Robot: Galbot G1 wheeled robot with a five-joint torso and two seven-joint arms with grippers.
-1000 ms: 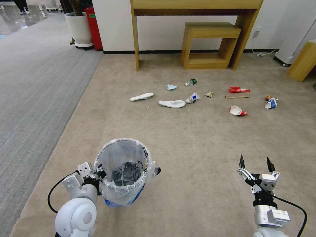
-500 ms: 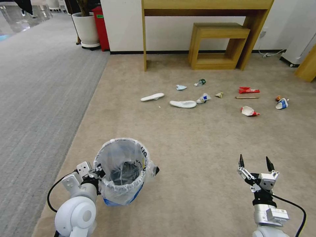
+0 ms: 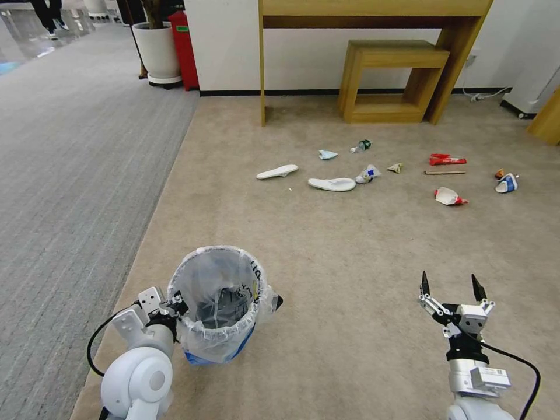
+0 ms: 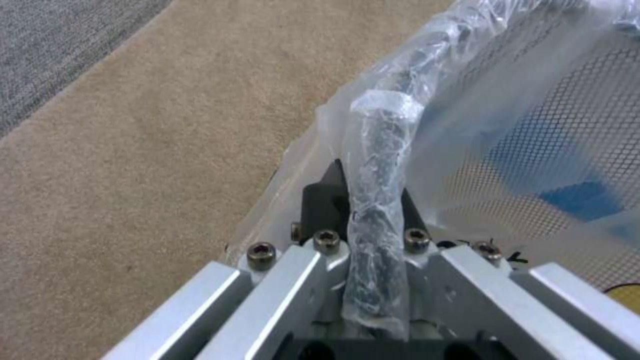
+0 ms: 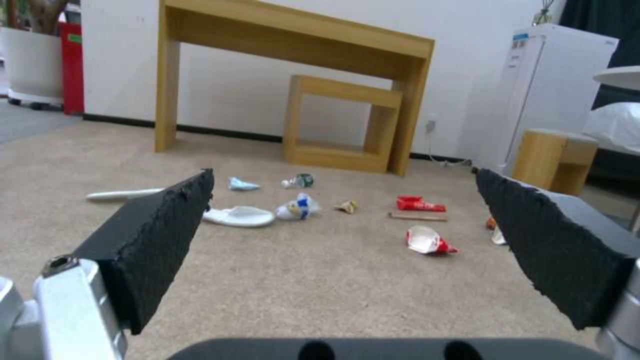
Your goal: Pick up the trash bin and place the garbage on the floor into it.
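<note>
Rightward slides the whole view, camera turning; left gripper (image 3: 175,307) clamps the trash bin (image 3: 219,303) rim, right gripper (image 3: 452,286) fingers spread, garbage (image 3: 332,184) at twelve o'clock untouched.

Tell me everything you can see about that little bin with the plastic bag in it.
The trash bin is small and round, upright, with dark mesh walls visible through its liner in the left wrist view. A crinkly translucent white bag with blue print near the base lines it and folds over the rim. The left gripper is shut on the bag-wrapped rim, at the side facing the robot's left. Whether the bin touches the beige carpet is unclear. Inside I can make out only the crumpled bag.
</note>
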